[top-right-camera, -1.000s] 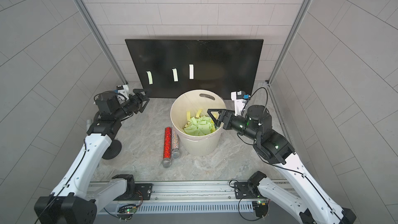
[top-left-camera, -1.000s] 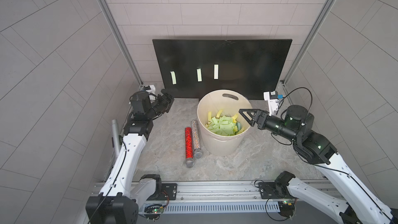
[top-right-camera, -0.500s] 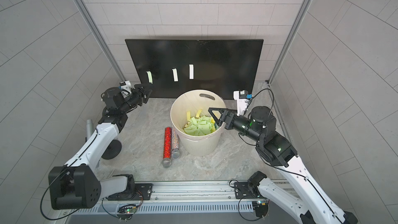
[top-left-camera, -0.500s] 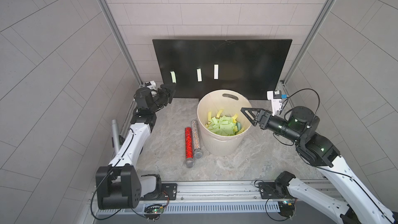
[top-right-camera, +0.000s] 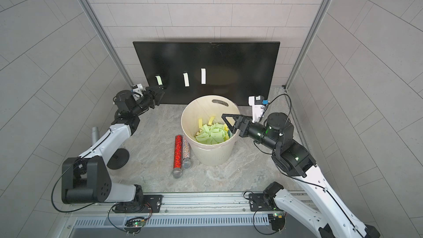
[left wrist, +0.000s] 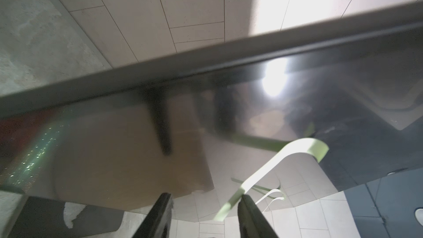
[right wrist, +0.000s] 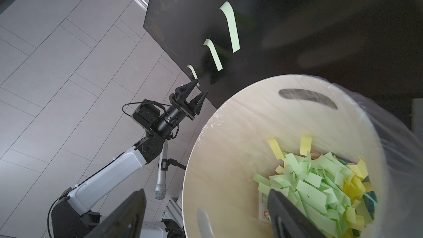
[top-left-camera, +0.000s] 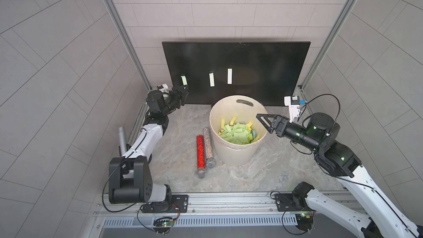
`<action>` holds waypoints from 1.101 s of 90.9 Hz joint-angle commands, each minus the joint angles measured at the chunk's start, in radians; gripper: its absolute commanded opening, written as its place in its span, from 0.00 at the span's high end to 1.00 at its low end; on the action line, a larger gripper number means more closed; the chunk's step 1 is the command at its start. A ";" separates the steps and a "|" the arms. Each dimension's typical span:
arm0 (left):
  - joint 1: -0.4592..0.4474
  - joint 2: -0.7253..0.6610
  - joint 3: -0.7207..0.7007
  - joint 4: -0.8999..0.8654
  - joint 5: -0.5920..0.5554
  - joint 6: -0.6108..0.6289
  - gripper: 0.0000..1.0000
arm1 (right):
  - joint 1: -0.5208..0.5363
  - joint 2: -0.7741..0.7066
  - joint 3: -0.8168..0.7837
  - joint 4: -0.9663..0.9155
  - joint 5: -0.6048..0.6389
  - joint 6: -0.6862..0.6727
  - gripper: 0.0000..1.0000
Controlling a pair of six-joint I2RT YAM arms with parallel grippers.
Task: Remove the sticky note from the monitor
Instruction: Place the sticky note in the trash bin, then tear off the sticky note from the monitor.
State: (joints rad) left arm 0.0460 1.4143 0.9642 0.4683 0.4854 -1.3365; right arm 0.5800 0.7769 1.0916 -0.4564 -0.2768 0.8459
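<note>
From my station the job looked far from finished. The large flat black glossy monitor (top-left-camera: 263, 69) leaned against the tiled back wall with three pale green paper sticky notes on its lower face: the leftmost strip (top-left-camera: 183, 80), the middle strip (top-left-camera: 211, 79) and the right strip (top-left-camera: 229, 76), each stuck by its upper end. I had the left gripper (right wrist: 201, 87) up at the leftmost strip's loose lower end, jaws about half apart. In the left wrist view that end curled off the glass and lay against one finger (left wrist: 248, 204). The picture was blurred there, so I could not say whether the paper sat inside the gap, but it was plainly not pinched. The right gripper (top-left-camera: 263, 121) hung over the rim of the round cream plastic bucket (top-left-camera: 229, 156), jaws spread wide and empty. A heap of green and yellow paper strips (top-left-camera: 238, 132) lay in the bucket, which I took for notes already dropped there. By my judgement the pinch, the peel and the drop were all to come, and then two more strips.
</note>
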 commanded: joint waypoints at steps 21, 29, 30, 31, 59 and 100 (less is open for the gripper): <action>0.009 0.025 0.036 0.108 0.001 -0.055 0.53 | -0.006 -0.011 -0.012 0.016 -0.003 -0.002 0.15; 0.009 0.035 0.047 0.114 0.000 -0.062 0.56 | -0.008 -0.014 -0.013 0.015 -0.002 -0.003 0.15; 0.009 0.036 0.048 0.114 0.000 -0.063 0.56 | -0.008 -0.014 -0.013 0.015 -0.002 -0.003 0.15; 0.009 0.038 0.051 0.114 0.000 -0.064 0.57 | -0.008 -0.014 -0.013 0.015 -0.002 -0.002 0.15; 0.012 0.048 0.064 0.121 -0.015 -0.080 0.65 | -0.009 -0.020 -0.010 0.014 -0.004 -0.001 0.15; 0.017 0.025 0.049 0.103 -0.013 -0.082 0.95 | -0.012 -0.025 0.004 0.007 -0.004 0.001 0.15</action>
State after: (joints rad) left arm 0.0525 1.4582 1.0035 0.5632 0.4709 -1.4281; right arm 0.5724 0.7639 1.0916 -0.4564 -0.2768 0.8463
